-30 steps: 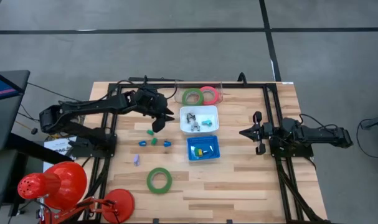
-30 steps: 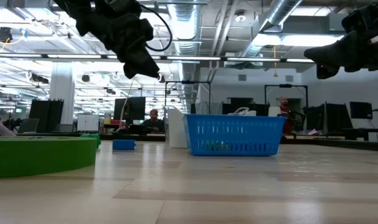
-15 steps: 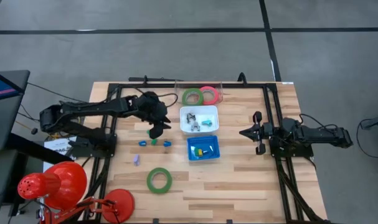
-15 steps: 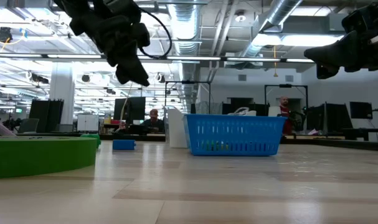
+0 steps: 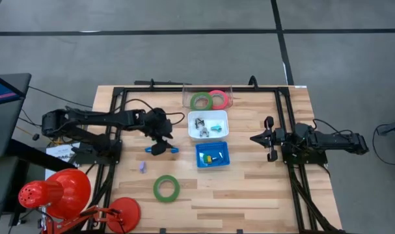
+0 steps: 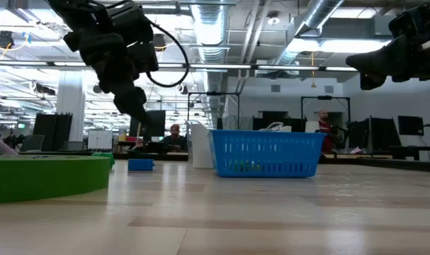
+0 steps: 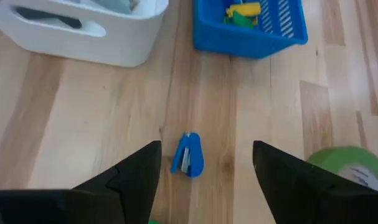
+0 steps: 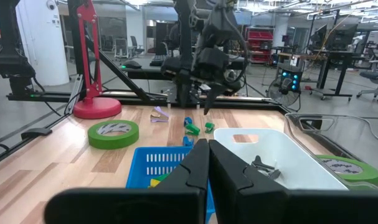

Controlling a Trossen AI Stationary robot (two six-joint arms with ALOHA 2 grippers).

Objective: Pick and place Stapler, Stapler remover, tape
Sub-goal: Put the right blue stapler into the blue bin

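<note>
Since a second ago the left gripper [image 5: 159, 144] has swung away from the white bin [image 5: 207, 124] and dropped toward the small coloured pieces on the table, its fingers spreading as it went. From above, it hovers over a small blue stapler [image 5: 174, 149], with one green tape ring [image 5: 166, 188] lying alone nearer the front edge and a green and a pink ring [image 5: 217, 99] in a clear tray at the back; the right gripper [image 5: 267, 138] waits clenched, well apart on the right. At table height, the left gripper [image 6: 135, 110] hangs above the tabletop, not yet touching anything, the blue basket [image 6: 266, 152] to the right of it. The left wrist view shows the released fingers [image 7: 136, 176] straddling the blue stapler [image 7: 188, 155], which lies flat on the wood. It looks like light, hard, smooth plastic, likely to skid if nudged, so pinching its long sides near the middle seems safest. The right wrist view shows its own fingers [image 8: 208, 163] pressed together.
</note>
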